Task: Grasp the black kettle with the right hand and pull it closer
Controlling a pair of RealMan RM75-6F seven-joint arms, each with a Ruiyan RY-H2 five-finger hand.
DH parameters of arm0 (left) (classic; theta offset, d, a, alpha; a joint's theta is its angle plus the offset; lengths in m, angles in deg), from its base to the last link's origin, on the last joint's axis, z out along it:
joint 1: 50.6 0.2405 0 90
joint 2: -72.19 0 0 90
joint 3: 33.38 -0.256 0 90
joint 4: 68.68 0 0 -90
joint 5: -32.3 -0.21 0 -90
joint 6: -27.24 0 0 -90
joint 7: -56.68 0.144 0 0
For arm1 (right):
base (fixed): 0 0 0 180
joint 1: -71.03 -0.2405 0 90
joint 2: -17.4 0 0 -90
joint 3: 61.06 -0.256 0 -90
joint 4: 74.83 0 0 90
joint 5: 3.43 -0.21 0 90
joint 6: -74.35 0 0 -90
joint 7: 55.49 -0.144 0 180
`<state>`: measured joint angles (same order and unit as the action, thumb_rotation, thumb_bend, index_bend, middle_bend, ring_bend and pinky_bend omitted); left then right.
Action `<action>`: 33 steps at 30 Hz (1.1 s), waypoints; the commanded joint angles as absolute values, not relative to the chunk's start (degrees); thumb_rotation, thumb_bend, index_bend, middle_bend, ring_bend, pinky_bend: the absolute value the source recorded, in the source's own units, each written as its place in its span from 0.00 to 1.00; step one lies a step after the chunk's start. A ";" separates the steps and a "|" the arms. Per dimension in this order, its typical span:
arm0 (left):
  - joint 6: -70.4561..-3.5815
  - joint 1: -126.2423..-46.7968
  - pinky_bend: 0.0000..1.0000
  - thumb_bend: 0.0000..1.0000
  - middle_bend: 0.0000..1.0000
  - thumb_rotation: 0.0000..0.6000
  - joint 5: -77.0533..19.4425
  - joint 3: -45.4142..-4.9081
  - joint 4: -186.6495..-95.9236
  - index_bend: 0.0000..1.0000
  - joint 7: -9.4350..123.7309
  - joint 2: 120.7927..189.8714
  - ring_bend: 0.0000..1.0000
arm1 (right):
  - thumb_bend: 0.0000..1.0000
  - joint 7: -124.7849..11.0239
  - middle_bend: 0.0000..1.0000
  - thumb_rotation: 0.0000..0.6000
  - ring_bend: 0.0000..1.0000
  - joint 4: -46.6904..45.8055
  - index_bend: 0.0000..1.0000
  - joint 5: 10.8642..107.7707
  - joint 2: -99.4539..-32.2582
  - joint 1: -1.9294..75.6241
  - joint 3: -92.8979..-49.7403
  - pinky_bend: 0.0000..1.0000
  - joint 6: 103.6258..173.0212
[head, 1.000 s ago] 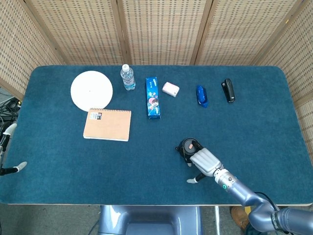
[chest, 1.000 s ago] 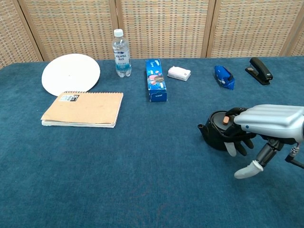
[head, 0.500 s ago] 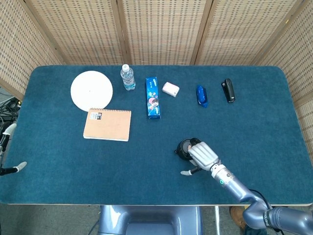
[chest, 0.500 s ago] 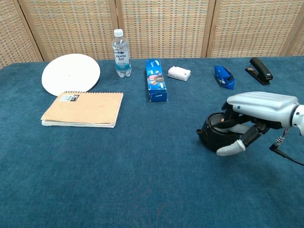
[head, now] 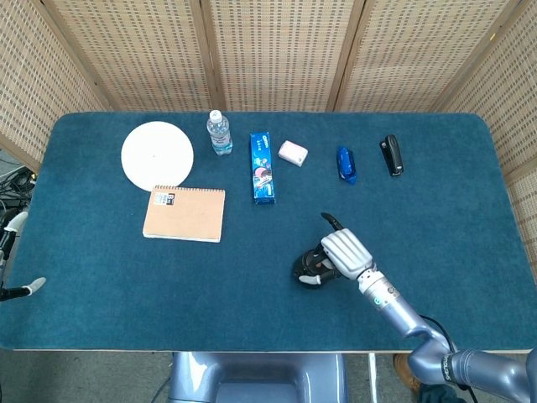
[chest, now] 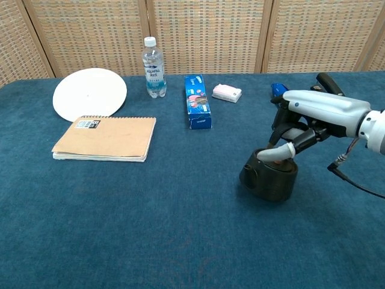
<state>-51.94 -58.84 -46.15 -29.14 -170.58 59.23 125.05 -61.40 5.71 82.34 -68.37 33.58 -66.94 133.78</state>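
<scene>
1. The black kettle (chest: 269, 178) is held above the blue worktop (head: 126, 277), toward the near edge and right of centre. In the head view it lies at about 4 o'clock from the worktop's middle.

2. My right hand (chest: 307, 117) comes in from the right and sits over the kettle's top. Its fingers (chest: 278, 153) are curled down onto the lid and handle region, and I judge it is holding the kettle there. The exact contact under the palm is hidden in both views. I judge the top grip is lifting the kettle.

3. I judge the move is not yet done, as the kettle is still in the air.

4. My left hand (head: 10, 231) shows only at the left border of the head view, off the worktop. Its fingers are set open.

5. Surroundings: a blue box (chest: 197, 109) lies at 11 o'clock from the kettle. A small white packet (chest: 226, 92) lies at about 12 o'clock. A blue pouch (head: 346, 164) and a black stapler (head: 392, 154) lie at about 1 o'clock. A notebook (chest: 105, 138), a white plate (chest: 89, 93) and a water bottle (chest: 154, 68) lie away at 10 o'clock.

6. Nothing stands between the kettle and the near edge, so I judge that path clear. A cable (chest: 355, 182) trails behind the right wrist, apart from the kettle.
</scene>
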 commanded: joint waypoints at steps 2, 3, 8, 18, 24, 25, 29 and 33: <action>-51.98 -58.81 0.00 0.00 0.00 1.00 -46.12 -29.12 -170.55 0.00 59.16 125.01 0.00 | 0.00 -60.23 1.00 0.47 0.89 6.68 1.00 82.13 -67.91 33.58 -67.64 0.00 134.78; -52.00 -58.80 0.00 0.00 0.00 1.00 -46.16 -29.13 -170.55 0.00 59.13 125.00 0.00 | 0.00 -59.92 1.00 0.47 0.90 6.91 1.00 82.00 -67.80 33.61 -67.75 0.00 134.89; -52.18 -58.73 0.00 0.00 0.00 1.00 -46.37 -29.16 -170.64 0.00 59.06 124.94 0.00 | 0.00 -57.28 1.00 0.45 0.93 8.38 1.00 81.73 -67.15 33.62 -67.82 0.00 135.13; -52.25 -58.64 0.00 0.00 0.00 1.00 -46.43 -29.14 -170.60 0.00 58.52 124.79 0.00 | 0.53 -52.71 1.00 0.73 0.95 10.14 1.00 79.94 -67.20 33.91 -68.19 0.06 135.36; -52.24 -58.64 0.00 0.00 0.00 1.00 -46.46 -29.13 -170.54 0.00 58.42 124.75 0.00 | 0.63 -52.38 1.00 0.86 0.96 10.31 1.00 79.61 -67.04 34.01 -68.18 0.08 135.33; -52.26 -58.63 0.00 0.00 0.00 1.00 -46.45 -29.12 -170.54 0.00 58.44 124.75 0.00 | 0.62 -52.35 1.00 0.87 0.96 10.33 1.00 79.53 -67.01 34.02 -68.17 0.08 135.29; -52.28 -58.62 0.00 0.00 0.00 1.00 -46.49 -29.12 -170.55 0.00 58.41 124.75 0.00 | 0.73 -52.12 1.00 0.96 0.96 10.43 1.00 79.19 -66.82 34.06 -68.17 0.09 135.12; -52.28 -58.62 0.00 0.00 0.00 1.00 -46.46 -29.11 -170.55 0.00 58.44 124.76 0.00 | 0.88 -51.36 1.00 1.00 0.97 10.34 1.00 79.02 -66.81 34.16 -68.23 0.16 135.35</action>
<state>-52.28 -58.62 -46.46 -29.11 -170.56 58.44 124.76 -51.49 10.37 79.05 -66.81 34.13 -68.22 135.29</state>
